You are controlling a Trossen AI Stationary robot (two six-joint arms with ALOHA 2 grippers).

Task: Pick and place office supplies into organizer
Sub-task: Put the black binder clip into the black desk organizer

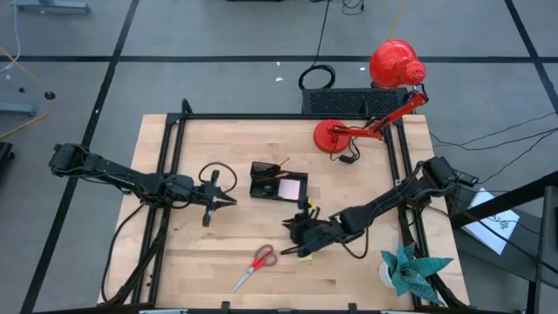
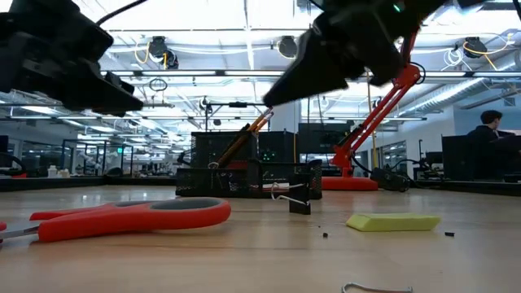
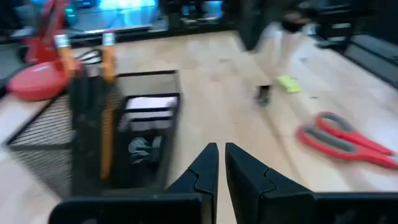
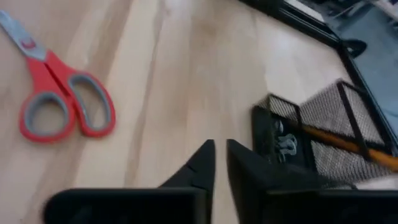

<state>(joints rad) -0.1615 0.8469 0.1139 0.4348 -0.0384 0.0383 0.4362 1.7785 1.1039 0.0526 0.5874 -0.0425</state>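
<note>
High view: scissors (image 1: pixel 255 266) lie flat on tabletop well short of organizer (image 1: pixel 278 185), stiff, light, best pinched across the blades near the pivot; right end effector (image 1: pixel 295 235) nearly closed, empty, left end effector (image 1: pixel 228 201) likewise.

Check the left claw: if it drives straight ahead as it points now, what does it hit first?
Probably the right claw. The left claw points right and slightly to the front, past the organizer toward it, nothing between them; height is unclear, so it might pass over.
</note>
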